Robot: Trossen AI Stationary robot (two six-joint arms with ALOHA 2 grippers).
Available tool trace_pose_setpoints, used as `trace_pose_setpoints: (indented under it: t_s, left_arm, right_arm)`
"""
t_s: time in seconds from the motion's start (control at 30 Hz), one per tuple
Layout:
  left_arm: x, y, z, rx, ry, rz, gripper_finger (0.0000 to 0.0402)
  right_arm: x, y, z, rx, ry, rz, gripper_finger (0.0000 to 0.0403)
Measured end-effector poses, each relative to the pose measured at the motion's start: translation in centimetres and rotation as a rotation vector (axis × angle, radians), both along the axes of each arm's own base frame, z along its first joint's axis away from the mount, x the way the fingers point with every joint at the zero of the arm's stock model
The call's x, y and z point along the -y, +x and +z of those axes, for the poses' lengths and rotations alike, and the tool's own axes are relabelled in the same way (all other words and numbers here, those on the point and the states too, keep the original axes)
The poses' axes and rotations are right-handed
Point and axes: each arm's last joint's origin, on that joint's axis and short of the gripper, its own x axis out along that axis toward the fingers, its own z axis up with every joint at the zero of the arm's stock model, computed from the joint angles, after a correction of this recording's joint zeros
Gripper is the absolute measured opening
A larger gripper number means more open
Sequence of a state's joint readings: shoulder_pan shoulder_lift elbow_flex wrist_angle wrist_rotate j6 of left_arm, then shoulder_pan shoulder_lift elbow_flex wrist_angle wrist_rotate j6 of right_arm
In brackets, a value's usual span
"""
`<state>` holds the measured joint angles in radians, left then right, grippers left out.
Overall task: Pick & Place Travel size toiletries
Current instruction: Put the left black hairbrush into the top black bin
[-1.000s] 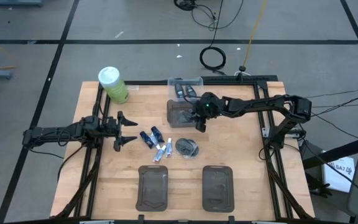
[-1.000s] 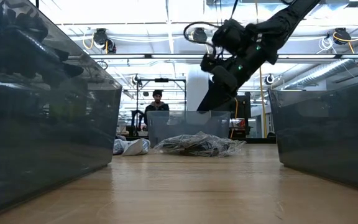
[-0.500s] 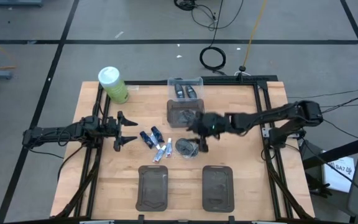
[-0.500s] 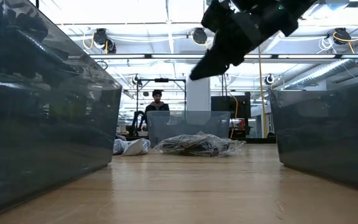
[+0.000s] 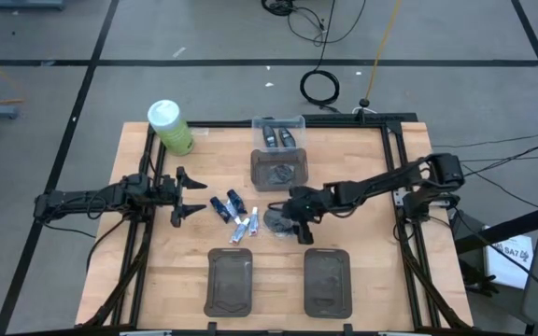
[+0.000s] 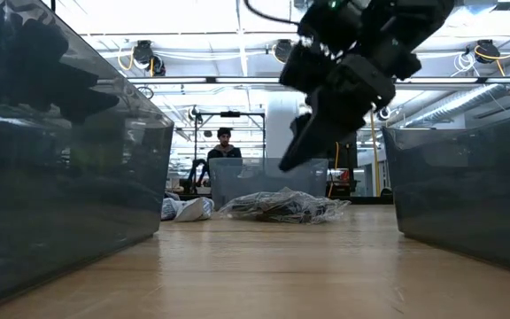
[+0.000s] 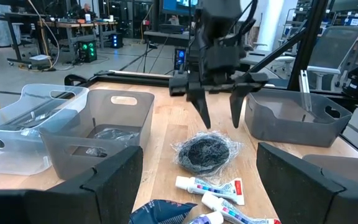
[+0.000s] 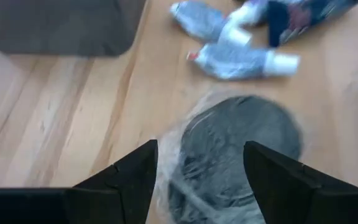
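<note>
A round grey pot in clear wrap (image 5: 276, 221) lies on the table's middle; it also shows in the right wrist view (image 8: 241, 155) and the left wrist view (image 7: 204, 151). My right gripper (image 5: 295, 224) hangs open just above the pot, fingers pointing down, touching nothing (image 7: 220, 121). Two dark blue tubes (image 5: 226, 203) and three white-and-pale-blue tubes (image 5: 247, 227) lie left of the pot. Another wrapped pot lies in the grey tray (image 5: 278, 170). Small dark bottles lie in the clear bin (image 5: 278, 133). My left gripper (image 5: 202, 197) waits open, left of the tubes.
A big green bottle with a white cap (image 5: 169, 126) stands at the far left. Two dark trays (image 5: 232, 280) (image 5: 328, 280) sit at the near edge. Bare wood lies to the right of the pot. A person stands in the room beyond the table (image 6: 224, 146).
My right gripper has gone from above the grey tray toward the table's near edge, rising on the way and then coming down over the wrapped pot. The pot and tubes have stayed where they were.
</note>
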<state>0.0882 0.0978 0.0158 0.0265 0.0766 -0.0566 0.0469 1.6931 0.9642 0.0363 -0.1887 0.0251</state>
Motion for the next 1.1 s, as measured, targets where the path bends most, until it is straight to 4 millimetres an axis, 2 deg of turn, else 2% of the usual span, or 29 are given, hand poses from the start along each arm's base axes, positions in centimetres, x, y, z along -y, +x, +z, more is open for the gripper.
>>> trace_pose_setpoints:
  t_s: [0.3,0.6,0.77,1.1]
  left_arm:
    - [0.0,0.0,0.0,0.001,0.0,0.0,0.0306]
    - [0.0,0.0,0.0,0.001,0.0,0.0,0.0306]
    - [0.0,0.0,0.0,0.0,0.0,0.0,0.0306]
    - [0.0,0.0,0.0,0.001,0.0,0.0,0.0306]
  right_arm:
    - [1.7,0.0,-3.1,-0.142,-0.024,0.0,0.0224]
    - [2.7,-0.3,-3.7,-0.197,-0.107,-0.066,0.0207]
    - [2.7,-0.5,-3.8,-0.216,-0.118,-0.067,0.0172]
    - [2.6,-0.7,-3.9,-0.245,-0.114,-0.059,0.0065]
